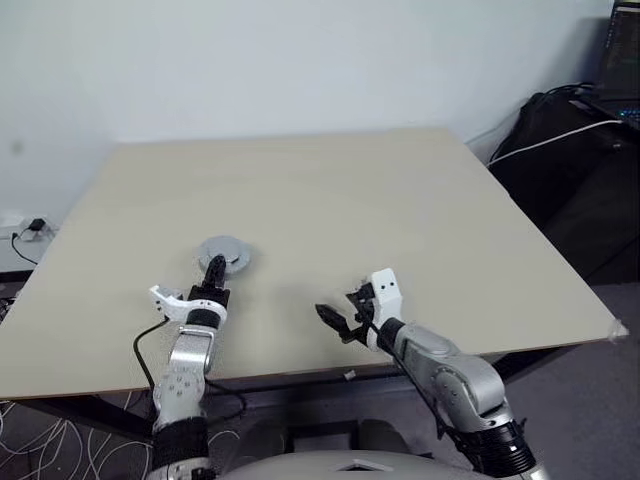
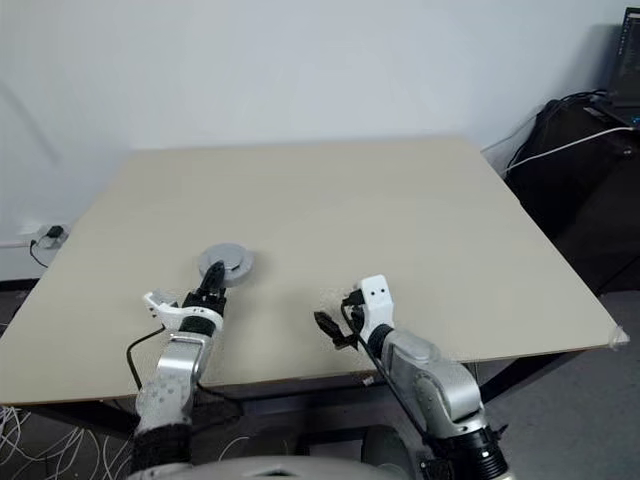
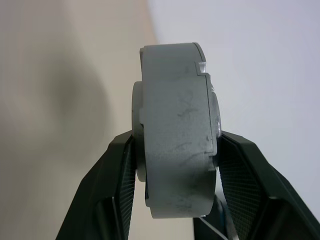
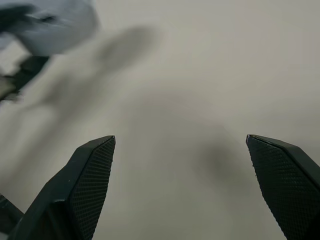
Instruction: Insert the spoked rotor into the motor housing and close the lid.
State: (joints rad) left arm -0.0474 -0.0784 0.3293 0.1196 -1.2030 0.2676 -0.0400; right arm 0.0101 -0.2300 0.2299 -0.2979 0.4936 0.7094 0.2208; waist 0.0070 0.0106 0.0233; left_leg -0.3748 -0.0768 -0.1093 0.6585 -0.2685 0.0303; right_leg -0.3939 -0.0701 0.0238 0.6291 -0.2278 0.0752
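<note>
A thick round silver-grey puck [image 1: 226, 252] hangs level just over the table's near left part; it looks like the motor housing with the lid shut on it. My left gripper [image 1: 213, 268] is shut on it, one finger over its top face and one under it. In the left wrist view the puck [image 3: 175, 130] is edge-on, with a seam near one face and a black pad [image 3: 122, 185] pressed on each flat side. The spoked rotor is hidden. My right gripper [image 1: 335, 320] stands open over bare tabletop [image 4: 200, 100] to the right of the puck, nothing between its fingers.
The beige table [image 1: 330, 200] stretches far ahead and to the right. Its front edge runs just under both hands. Black bags and equipment [image 1: 570, 170] stand past its right edge. Cables and a wall socket [image 1: 30, 230] lie off its left side.
</note>
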